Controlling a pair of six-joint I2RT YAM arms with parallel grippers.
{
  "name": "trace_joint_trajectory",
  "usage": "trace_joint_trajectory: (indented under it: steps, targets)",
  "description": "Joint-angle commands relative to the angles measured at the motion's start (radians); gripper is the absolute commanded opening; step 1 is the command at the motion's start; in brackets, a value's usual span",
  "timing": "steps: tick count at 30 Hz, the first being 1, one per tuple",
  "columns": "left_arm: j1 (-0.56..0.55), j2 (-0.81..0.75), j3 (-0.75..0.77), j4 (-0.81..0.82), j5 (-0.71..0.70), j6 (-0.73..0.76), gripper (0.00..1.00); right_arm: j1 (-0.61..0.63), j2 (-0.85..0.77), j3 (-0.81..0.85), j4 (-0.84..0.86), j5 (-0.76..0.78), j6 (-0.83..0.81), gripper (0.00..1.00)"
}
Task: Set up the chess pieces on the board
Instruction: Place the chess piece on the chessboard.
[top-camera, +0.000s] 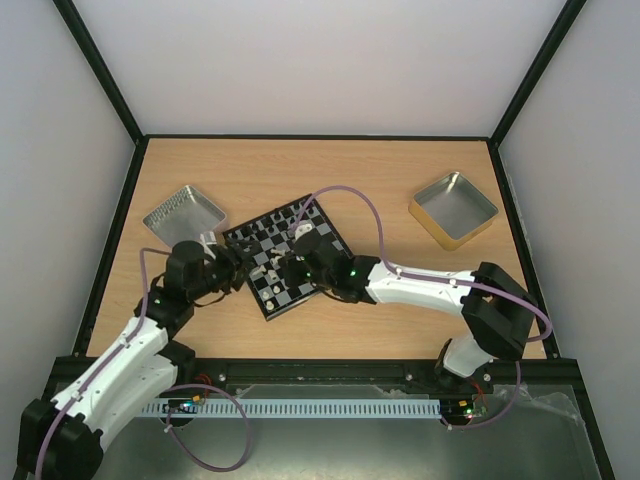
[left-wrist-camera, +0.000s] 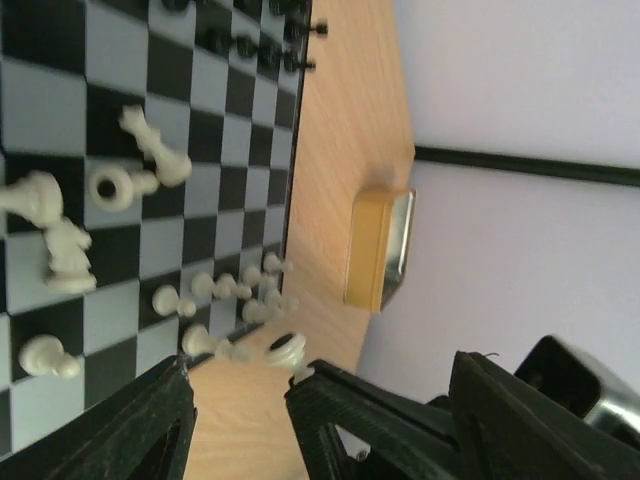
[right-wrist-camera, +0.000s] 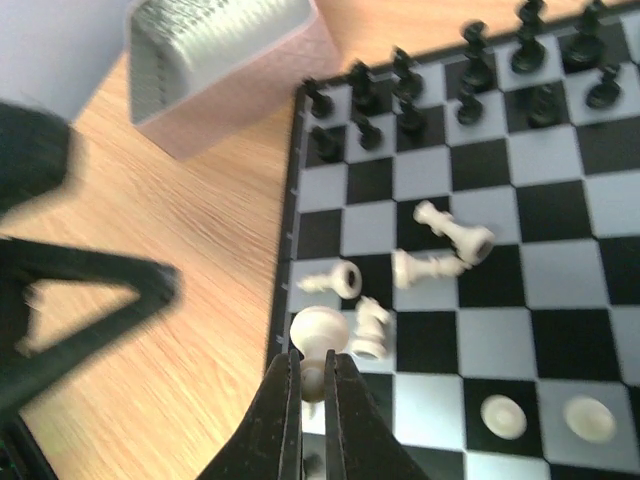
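Because it has to land standing on its square, the white pawn (right-wrist-camera: 320, 328) is taken low down: the right gripper (right-wrist-camera: 312, 372) has its fingers pressed together on the stem, which leaves the round head free above the tips. The pawn sits over the edge column of the board (top-camera: 283, 297), on the side nearest the silver tray (top-camera: 185, 210). Whether its foot touches the square or hangs just above it I cannot tell.

Around it lies the work not yet done. Several white pieces (right-wrist-camera: 455, 232) are toppled on the middle squares, one of them a knight (right-wrist-camera: 372, 330) just beside the held pawn. A cluster of small white pawns (left-wrist-camera: 235, 290) crowds the border, some of them on the wood. The black pieces (right-wrist-camera: 465, 85) stand upright in the two far rows, so that side looks arranged and the white side seems to be the half in hand.

The left gripper (top-camera: 240, 270) is at the board's near-left edge, close to the right one. Its fingers (left-wrist-camera: 130, 430) are spread and nothing shows between them, which reads as a hand kept out of the way or readied for a fallen piece. With both arms this close over tiny figures, the risk is a knock that tips more of them.

The gold tray (top-camera: 437, 228) rests well apart to the right on the table (top-camera: 350, 335).
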Motion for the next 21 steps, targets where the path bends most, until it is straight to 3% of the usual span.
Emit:
trace_joint_trajectory:
  steps: [1, 9, 12, 21]
  targets:
    - [0.016, -0.05, 0.119, -0.274, -0.206, 0.27, 0.73, -0.046, -0.027, 0.077, -0.316, 0.031, 0.036, 0.02]
    - [0.018, -0.034, 0.398, -0.612, -0.408, 0.795, 0.78, -0.066, 0.116, 0.265, -0.626, -0.014, -0.072, 0.02]
    - [0.018, -0.051, 0.415, -0.674, -0.471, 0.87, 0.8, -0.065, 0.178, 0.343, -0.693, -0.043, -0.091, 0.02]
    - [0.018, -0.124, 0.367, -0.631, -0.469, 0.937, 0.81, -0.053, 0.336, 0.502, -0.826, -0.092, -0.117, 0.02]
